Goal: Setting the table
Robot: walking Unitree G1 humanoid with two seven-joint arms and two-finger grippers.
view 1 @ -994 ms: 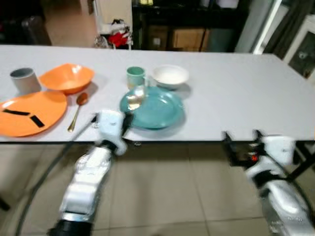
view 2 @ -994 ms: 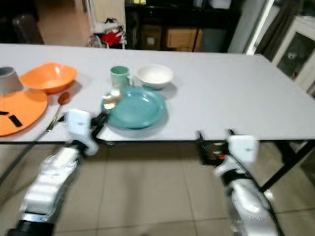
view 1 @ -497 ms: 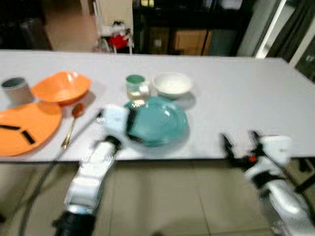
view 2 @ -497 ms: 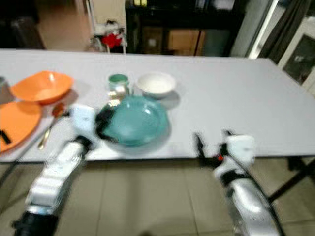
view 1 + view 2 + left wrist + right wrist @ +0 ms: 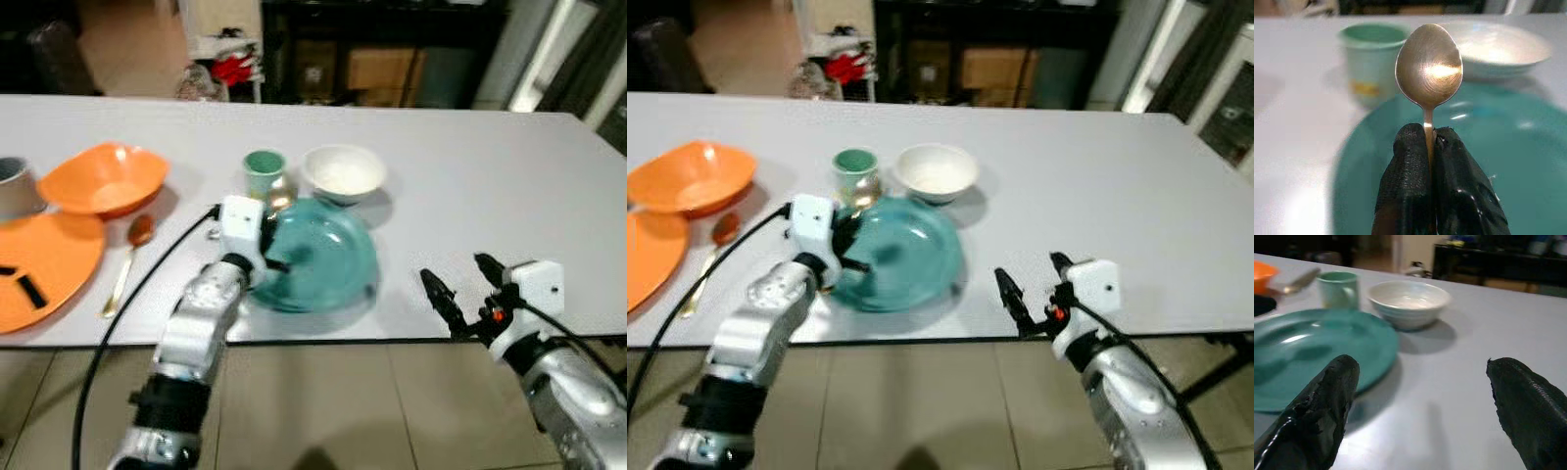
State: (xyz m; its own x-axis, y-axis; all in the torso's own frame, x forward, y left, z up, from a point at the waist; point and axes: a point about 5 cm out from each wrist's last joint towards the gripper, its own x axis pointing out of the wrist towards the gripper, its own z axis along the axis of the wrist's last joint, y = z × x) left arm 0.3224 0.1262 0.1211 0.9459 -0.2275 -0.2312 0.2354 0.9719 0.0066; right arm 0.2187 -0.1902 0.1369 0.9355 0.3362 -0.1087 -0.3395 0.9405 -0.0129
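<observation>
setting the teal place is part done: teal plate (image 5: 318, 257), green cup (image 5: 264, 173) and white bowl (image 5: 343, 172) sit grouped on the tabletop (image 5: 490, 147). the left end effector (image 5: 1429, 142) clamps a spoon (image 5: 1428, 68) over the plate's near-left rim, not yet laid down. the right end effector (image 5: 460, 284) hangs spread and empty beside the plate.

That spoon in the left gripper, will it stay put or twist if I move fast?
The spoon looks like stiff polished metal, so it probably won't bend. The left gripper pinches only its thin handle, with the bowl standing well above the fingers, so it could pivot or slip. Moving slowly seems safer.
</observation>
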